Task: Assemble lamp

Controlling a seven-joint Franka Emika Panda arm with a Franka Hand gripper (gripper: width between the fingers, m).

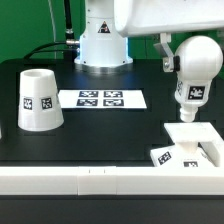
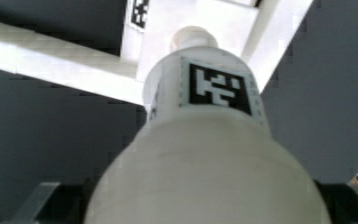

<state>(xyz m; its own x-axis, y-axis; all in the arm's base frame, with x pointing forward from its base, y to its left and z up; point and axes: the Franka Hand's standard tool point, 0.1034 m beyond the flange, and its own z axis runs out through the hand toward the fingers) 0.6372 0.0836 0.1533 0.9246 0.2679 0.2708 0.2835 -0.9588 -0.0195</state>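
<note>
The white round bulb [image 1: 196, 60] hangs neck down at the exterior view's right, its tagged neck [image 1: 192, 95] pointing at the flat square base [image 1: 186, 136] just below it, with a small gap between them. My gripper [image 1: 190, 52] is shut on the bulb's round part. In the wrist view the bulb [image 2: 202, 140] fills the middle, with its neck tip [image 2: 194, 38] over the base [image 2: 211, 12] and my dark fingers [image 2: 44, 200] at its sides. The tapered shade [image 1: 37, 98] stands upright at the exterior view's left.
The marker board [image 1: 101, 99] lies on the black table between the shade and the bulb. A white wall [image 1: 100, 180] runs along the table's front edge and rises beside the base. The robot's white pedestal [image 1: 103, 45] stands at the back.
</note>
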